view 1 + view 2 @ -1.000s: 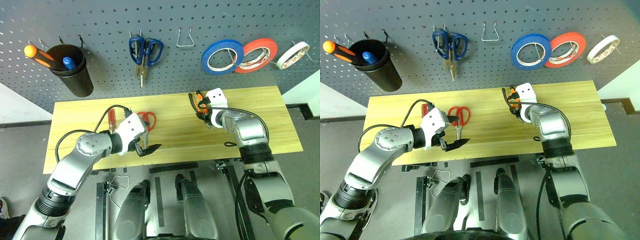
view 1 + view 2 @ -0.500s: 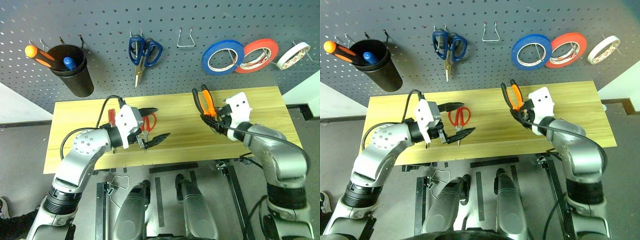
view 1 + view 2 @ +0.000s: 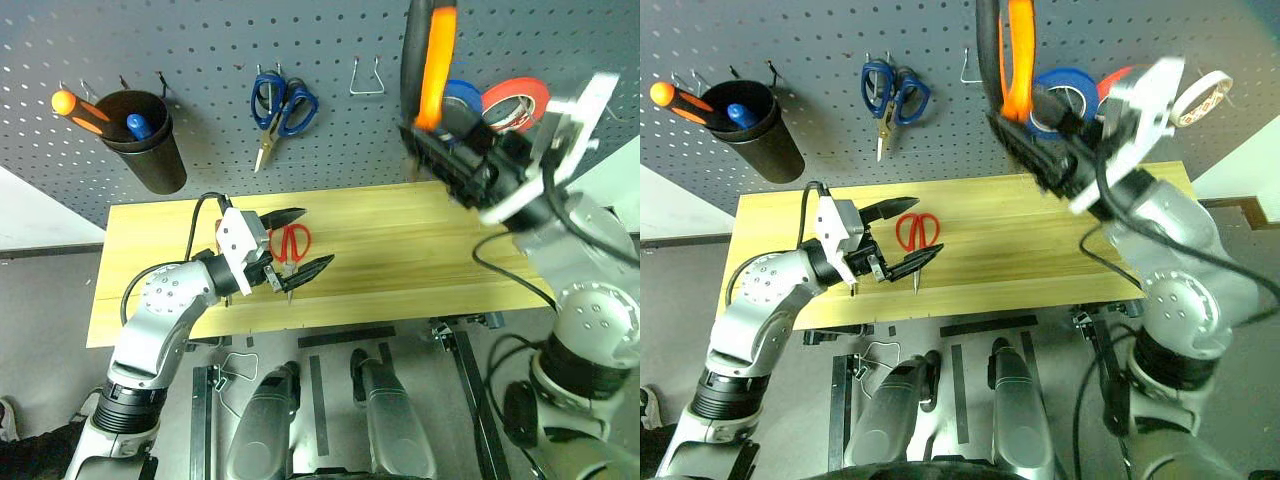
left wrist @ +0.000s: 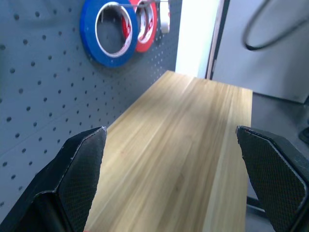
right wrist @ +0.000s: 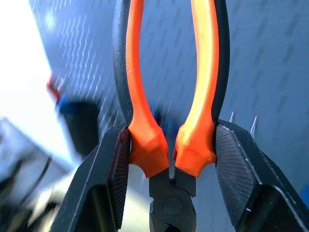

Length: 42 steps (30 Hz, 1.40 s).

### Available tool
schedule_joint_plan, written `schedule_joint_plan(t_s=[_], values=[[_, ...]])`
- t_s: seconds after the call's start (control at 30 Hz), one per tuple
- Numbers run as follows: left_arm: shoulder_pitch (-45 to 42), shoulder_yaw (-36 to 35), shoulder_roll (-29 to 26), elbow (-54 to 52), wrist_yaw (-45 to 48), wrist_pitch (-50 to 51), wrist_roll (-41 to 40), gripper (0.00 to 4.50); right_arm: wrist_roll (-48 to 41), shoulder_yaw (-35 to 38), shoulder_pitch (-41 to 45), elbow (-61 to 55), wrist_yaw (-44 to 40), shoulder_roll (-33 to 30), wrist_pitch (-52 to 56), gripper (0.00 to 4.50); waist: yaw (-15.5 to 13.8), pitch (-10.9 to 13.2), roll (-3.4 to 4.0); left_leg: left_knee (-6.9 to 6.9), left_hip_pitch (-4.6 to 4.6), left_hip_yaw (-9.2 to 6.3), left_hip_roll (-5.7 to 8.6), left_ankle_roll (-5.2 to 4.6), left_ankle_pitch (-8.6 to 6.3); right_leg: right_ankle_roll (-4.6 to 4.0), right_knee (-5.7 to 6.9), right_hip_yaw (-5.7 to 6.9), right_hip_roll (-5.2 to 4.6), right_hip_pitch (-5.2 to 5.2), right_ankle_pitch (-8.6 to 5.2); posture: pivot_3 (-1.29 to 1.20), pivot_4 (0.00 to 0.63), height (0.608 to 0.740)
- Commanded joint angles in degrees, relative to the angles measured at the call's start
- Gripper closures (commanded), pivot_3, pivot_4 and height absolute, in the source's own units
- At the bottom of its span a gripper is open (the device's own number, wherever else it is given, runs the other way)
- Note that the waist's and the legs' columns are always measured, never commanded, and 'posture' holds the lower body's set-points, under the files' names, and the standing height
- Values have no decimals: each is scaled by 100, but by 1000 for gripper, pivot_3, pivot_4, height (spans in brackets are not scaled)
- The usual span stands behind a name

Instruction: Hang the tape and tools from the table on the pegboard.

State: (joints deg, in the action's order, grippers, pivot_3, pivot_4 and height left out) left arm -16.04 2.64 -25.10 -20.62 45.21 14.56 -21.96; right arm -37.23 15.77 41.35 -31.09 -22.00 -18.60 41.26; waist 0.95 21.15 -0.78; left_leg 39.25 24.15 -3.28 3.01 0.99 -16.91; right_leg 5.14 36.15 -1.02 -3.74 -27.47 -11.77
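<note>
With my right tool clamped on the pliers near their joint, I've got the handles pointing up so their loop can drop over the wire hook on the pegboard. My left tool is spread wide and empty, hovering over the red-handled scissors on the bench, staged for the next pick. The whitish tape already hangs by the red roll.
</note>
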Motion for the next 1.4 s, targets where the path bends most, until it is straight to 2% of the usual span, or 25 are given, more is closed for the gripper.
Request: schedule_joint_plan(t_s=[0.03, 0.23, 0.7, 1.07, 1.4], values=[[15, -12, 38, -107, -55, -111, -33, 0, 768, -565, 403, 328, 424, 269, -860, 2347, -2, -2, -2, -1, 0, -1, 0, 3, 2, 0, 1, 1, 1, -2, 0, 50, 328, 740], [-28, 27, 97, -136, -129, -128, -20, 0, 1683, -1152, 988, 1665, 609, 717, -2044, 2347, -8, -2, -2, -1, 9, 0, 1, 4, 3, 0, 5, 5, 0, -7, 0, 56, 332, 740], [66, 63, 175, -273, -274, -168, -23, 0, 2240, -1202, 1814, 3787, 573, 954, -3307, 2347, 30, -1, -1, -1, 15, 0, -1, 3, 3, 0, 5, 12, 2, -13, 0, 58, 339, 740], [74, 58, 173, -299, -339, -189, -20, 0, 2329, -1174, 2010, 4220, 544, 964, -3542, 2347, 21, -1, -1, 4, 14, 3, -1, 4, 8, -1, 15, 11, 1, -13, 0, 61, 339, 740], [102, 37, 106, -317, -402, -158, 4, 0, 2339, -1336, 1586, 3944, 462, 987, -3242, 2347, 20, -1, -1, 5, 14, 3, -1, 4, 8, -1, 18, 11, 1, -14, 0, 61, 351, 740]])
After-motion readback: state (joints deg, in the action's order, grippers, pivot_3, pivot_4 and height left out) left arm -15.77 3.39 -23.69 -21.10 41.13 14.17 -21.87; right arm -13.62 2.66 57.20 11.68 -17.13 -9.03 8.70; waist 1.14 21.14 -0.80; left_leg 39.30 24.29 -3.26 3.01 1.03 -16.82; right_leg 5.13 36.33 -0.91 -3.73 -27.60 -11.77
